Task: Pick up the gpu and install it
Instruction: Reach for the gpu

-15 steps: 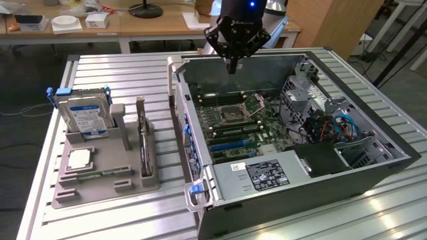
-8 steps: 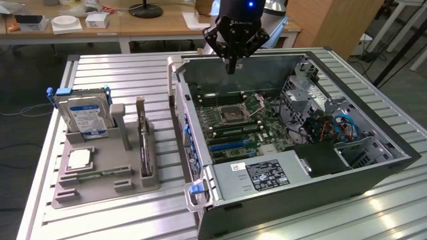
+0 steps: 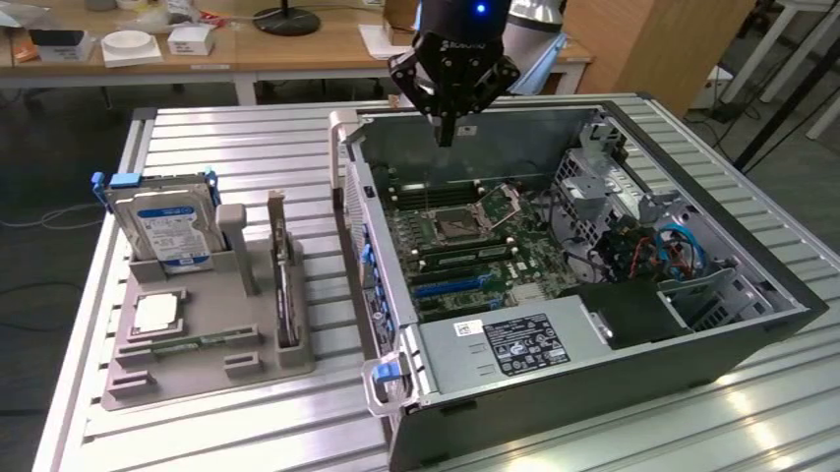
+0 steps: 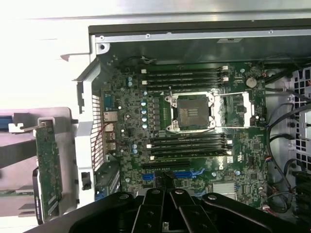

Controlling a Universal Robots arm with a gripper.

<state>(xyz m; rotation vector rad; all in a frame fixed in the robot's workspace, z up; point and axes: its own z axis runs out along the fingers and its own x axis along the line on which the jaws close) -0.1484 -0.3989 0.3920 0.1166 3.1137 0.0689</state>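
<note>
The gpu (image 3: pixel 279 270) stands on edge in a slot of the grey holder tray (image 3: pixel 263 369), at the exterior view's left of the open computer case (image 3: pixel 735 324). In the wrist view the gpu (image 4: pixel 48 167) shows as a green board with a silvery bracket, outside the case wall. My gripper (image 3: pixel 447 133) hangs shut above the far end of the case, over the motherboard (image 3: pixel 459 246), with nothing between its fingers. In the wrist view my gripper (image 4: pixel 165 187) shows just below the blue expansion slots (image 4: pixel 182 174).
On the tray, a silver hard drive (image 3: pixel 164 221) with a blue label stands beside the gpu, a processor chip (image 3: pixel 157 313) lies flat, and a memory stick (image 3: pixel 197 342) lies near it. Cables and drive cages (image 3: pixel 630 226) crowd the case's right side. Desks stand behind.
</note>
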